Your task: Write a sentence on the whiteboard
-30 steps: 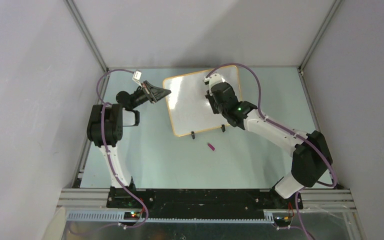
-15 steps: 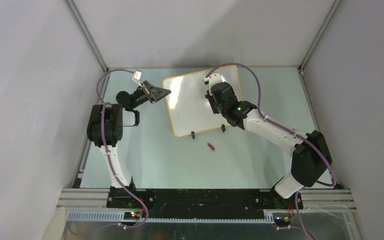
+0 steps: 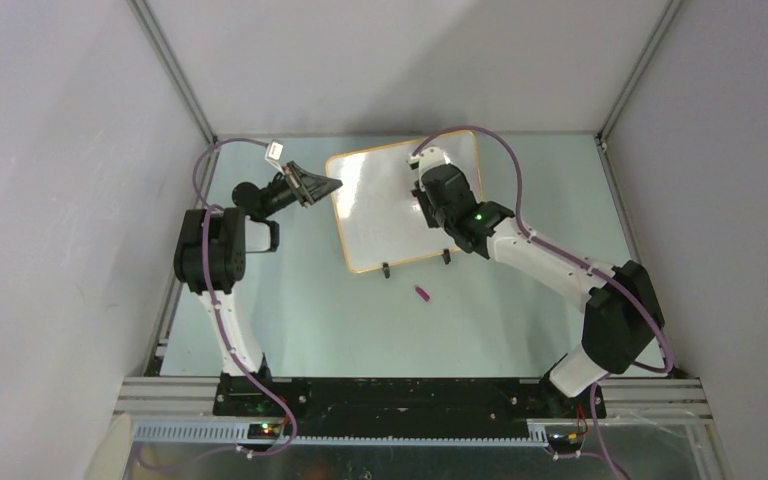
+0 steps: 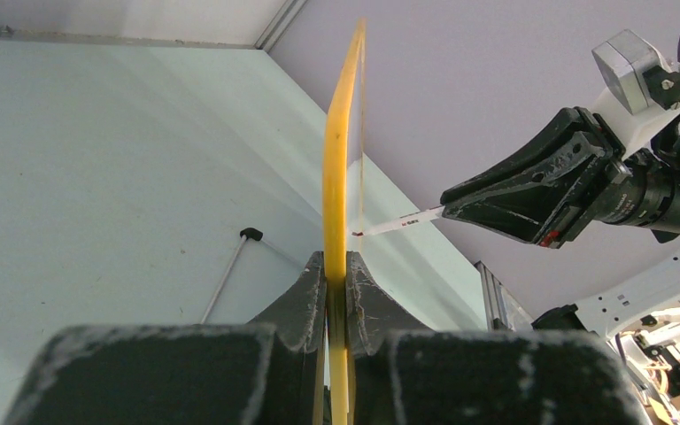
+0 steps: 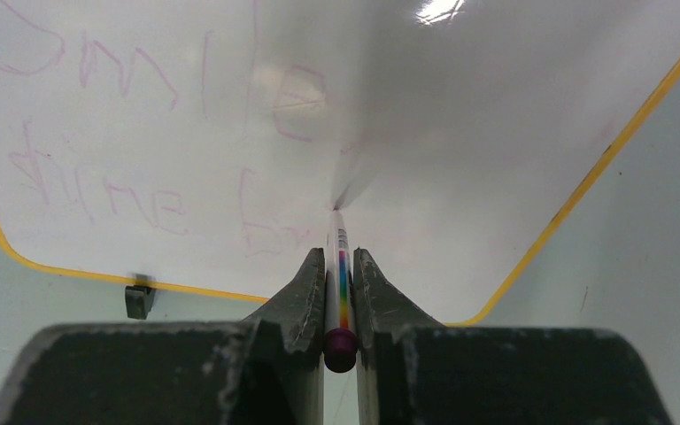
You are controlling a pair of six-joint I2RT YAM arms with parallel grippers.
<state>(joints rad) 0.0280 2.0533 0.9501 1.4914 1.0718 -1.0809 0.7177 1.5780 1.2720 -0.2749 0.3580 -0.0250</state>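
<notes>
A robot lab test cell; plain grey walls (image 3: 60,200), aluminium corner posts (image 3: 173,68); two arms (image 3: 550,265) bolted to a pale table (image 3: 340,320).

The whiteboard (image 3: 375,222) is glossy white inside a thin orange-yellow frame, with faint pink handwriting across its face and black clip feet (image 5: 139,299), and the table (image 3: 360,325) is a pale mint green. The marker (image 5: 340,282) has a white barrel with a lengthwise rainbow stripe and a dark purple end, and the small loose cap (image 3: 423,293) is purple too. The left gripper (image 4: 336,267) and right gripper (image 5: 339,258) are black with whitish scuffing along their edges, the left arm (image 3: 210,250) is mostly black, the right arm (image 3: 550,262) mixes white and black sections and shows a green light (image 3: 477,214), and the cables (image 3: 520,185) are purple against pale grey walls (image 3: 60,200).
</notes>
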